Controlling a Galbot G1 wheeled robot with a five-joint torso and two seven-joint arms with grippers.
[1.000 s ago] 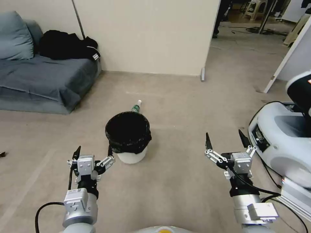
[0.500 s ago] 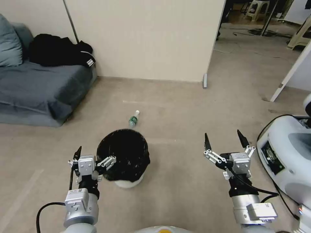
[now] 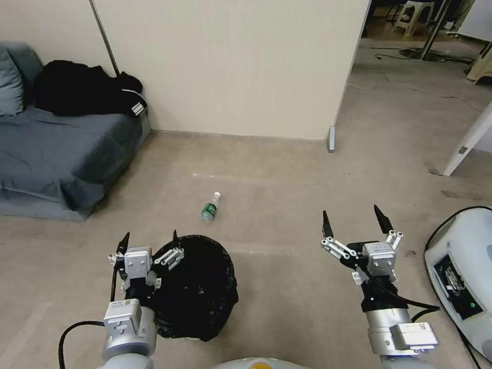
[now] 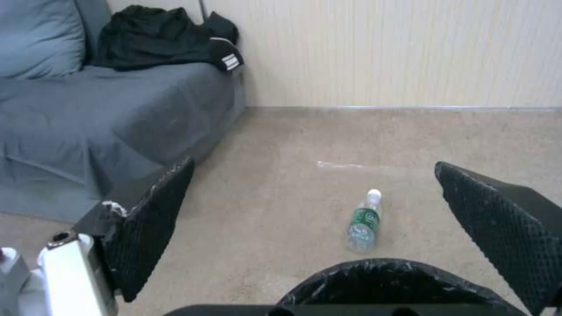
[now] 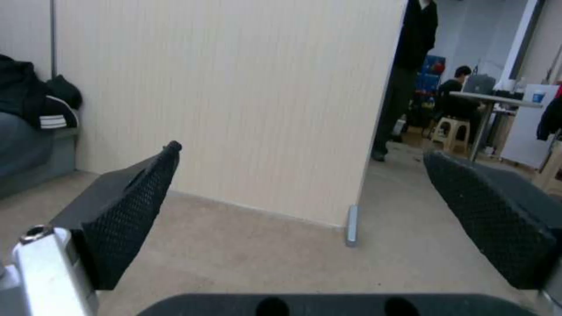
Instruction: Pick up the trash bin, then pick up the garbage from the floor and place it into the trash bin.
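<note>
While the left end effector [image 3: 148,241] hangs with its fingers spread wide and nothing between them, the trash bin [image 3: 197,287] sits on the floor [image 3: 287,205] right under and just ahead of it, the near rim tucked below the left arm. Bin looks like thin plastic, likely light and a bit flexible; the white wall is barely seen, since the glossy black bag liner [image 4: 386,281] drapes over the rim and down the side. Liner is crinkly film, probably slippery and loose, so pinching film alone could slip or pull the bag out. Better hold, by my read: clamp the rim itself, one finger inside, one outside, so the stiff edge under the film takes the load.

Right end effector [image 3: 353,225] is also spread open and empty, held above bare floor, well to the side of the bin.

The garbage in view is a small clear plastic bottle [image 3: 210,206] with white cap and green label, lying on its side ahead of the left end effector, beyond the bin's far rim, apart from it. Round, smooth, likely empty and light; it may roll or squirt out, so grip across the body near the label.

Floor is matte beige, flat.
</note>
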